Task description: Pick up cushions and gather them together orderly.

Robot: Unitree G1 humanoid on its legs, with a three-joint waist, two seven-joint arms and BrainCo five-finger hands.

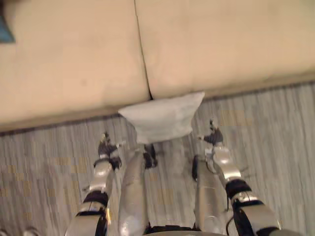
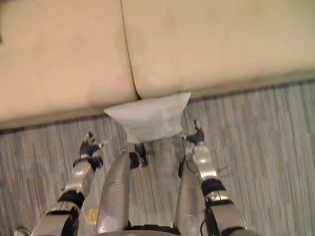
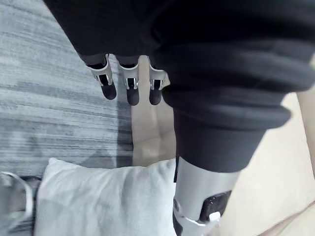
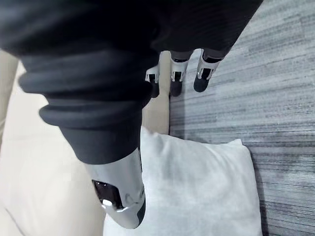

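Between the two hands in the head views sits the cushion (image 1: pixel 162 118), a pale grey-white one, down on the striped grey carpet (image 1: pixel 275 128); its far edge is pushed up against the front of the beige sofa (image 1: pixel 74 59), right under the seam where the two seat pads meet. The left hand (image 1: pixel 109 147) is off to the cushion's left and a bit nearer the robot; the right hand (image 1: pixel 212 136) is just beside the cushion's near right corner. The left one is clearly apart from it; the right is so close I can't swear it isn't touching. Way beyond the left hand, at the sofa's far corner, there's a teal something (image 1: pixel 4 30); can't tell what.

Left wrist view next: the fingers (image 3: pixel 129 86) stick out straight and loose with nothing in them, so that hand is released and empty. The cushion (image 3: pixel 98 201) lies off to the side of it on the carpet (image 3: pixel 49 73); the front of the sofa (image 3: pixel 152 135) is just past the fingertips.

Right wrist view, same deal mirrored: the fingers (image 4: pixel 176 76) are relaxed and straight, grasping nothing. The cushion (image 4: pixel 197 187) lies beside the hand, apart from the fingers; the sofa (image 4: pixel 29 162) is on one side of it, the carpet (image 4: pixel 275 98) on the other.
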